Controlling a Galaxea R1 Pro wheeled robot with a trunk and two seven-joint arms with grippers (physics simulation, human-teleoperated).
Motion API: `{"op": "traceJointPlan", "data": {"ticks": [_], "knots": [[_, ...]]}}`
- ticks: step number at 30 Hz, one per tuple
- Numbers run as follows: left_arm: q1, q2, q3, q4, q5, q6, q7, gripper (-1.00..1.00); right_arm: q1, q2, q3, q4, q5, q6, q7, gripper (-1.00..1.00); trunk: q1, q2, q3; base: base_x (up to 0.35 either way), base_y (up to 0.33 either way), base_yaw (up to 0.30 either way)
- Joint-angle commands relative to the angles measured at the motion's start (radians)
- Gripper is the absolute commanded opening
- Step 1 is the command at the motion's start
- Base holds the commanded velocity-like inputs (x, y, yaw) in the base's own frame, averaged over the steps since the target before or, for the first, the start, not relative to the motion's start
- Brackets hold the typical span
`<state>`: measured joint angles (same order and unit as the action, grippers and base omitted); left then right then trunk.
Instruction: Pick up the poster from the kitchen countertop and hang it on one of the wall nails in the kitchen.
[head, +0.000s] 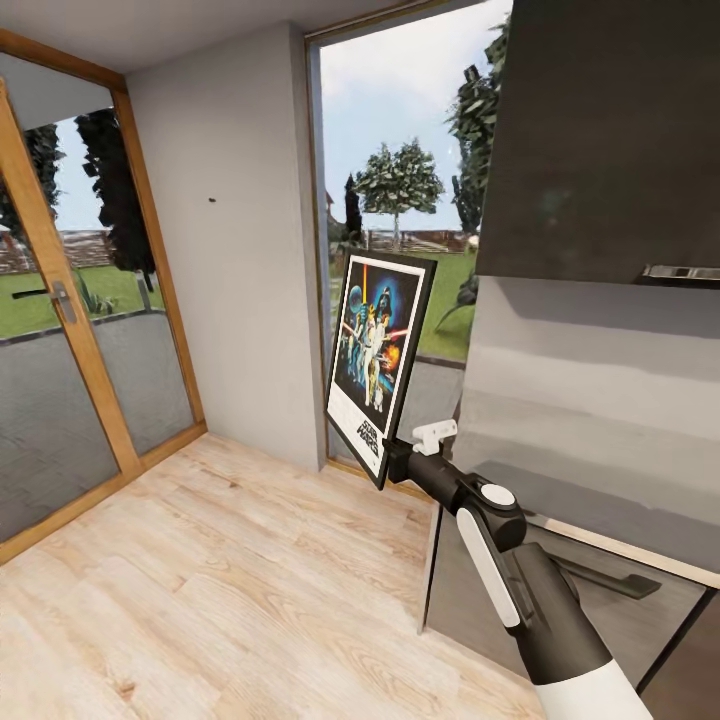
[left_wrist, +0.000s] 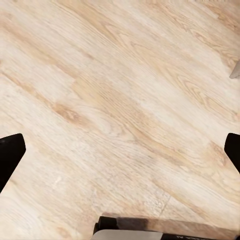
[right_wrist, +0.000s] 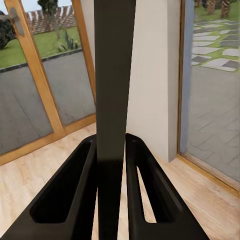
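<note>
I am holding the poster (head: 381, 366) upright in my right hand (head: 392, 462), which is clenching its lower right corner; in the right wrist view the frame edge (right_wrist: 114, 115) is running straight up between the two fingers (right_wrist: 75, 195), pinched tight. The poster is hanging in the air over the wooden floor (head: 220, 580), in front of the tall window (head: 400, 200) and just right of the grey wall section (head: 240, 250). On that wall, up and to the left of the poster, I am seeing a small dark speck that I am taking for a wall nail (head: 212, 201).

My left hand (left_wrist: 120, 150) is pointing down at the floor planks, fingers spread wide and holding nothing.

What is worrying me is the grip: I am carrying a tall frame by one corner, so any quick swing toward the nail is likely to twist it between the fingers or let it slip out. The nail is also tiny and sitting higher than the frame's top edge, so I am judging that I could easily scrape the frame along the wall and miss it. The dark cabinet (head: 600, 140) on my right is crowding the arm as well.
</note>
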<state>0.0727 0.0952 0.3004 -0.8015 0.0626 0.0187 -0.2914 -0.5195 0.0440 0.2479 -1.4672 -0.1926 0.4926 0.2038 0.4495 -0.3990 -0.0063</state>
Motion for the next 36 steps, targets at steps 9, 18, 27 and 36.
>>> {"op": "traceJointPlan", "data": {"ticks": [9, 18, 27, 36], "knots": [[0.001, 0.0, 0.003, -0.001, 0.006, 0.003, -0.006, 1.0, 0.0, 0.0, -0.001, 0.0, -0.008, 0.006, 0.003, -1.0, 0.0, -0.001, -0.001, 0.0, 0.217, 0.0], [0.001, 0.001, 0.004, -0.001, 0.007, 0.001, -0.006, 1.0, 0.0, -0.031, -0.002, 0.006, -0.008, 0.006, 0.058, -1.0, 0.0, -0.001, -0.001, 0.0, 0.285, 0.0], [0.001, 0.001, 0.005, -0.001, 0.007, 0.001, -0.008, 1.0, 0.0, -0.074, -0.009, 0.01, -0.007, 0.004, 0.184, -1.0, 0.0, -0.001, -0.001, 0.0, 0.288, 0.0], [0.001, 0.001, 0.005, -0.001, 0.006, 0.0, -0.009, 1.0, 0.0, -0.176, -0.129, 0.036, -0.01, 0.002, 0.492, -1.0, 0.0, -0.001, -0.001, 0.0, 0.289, 0.0]]}}
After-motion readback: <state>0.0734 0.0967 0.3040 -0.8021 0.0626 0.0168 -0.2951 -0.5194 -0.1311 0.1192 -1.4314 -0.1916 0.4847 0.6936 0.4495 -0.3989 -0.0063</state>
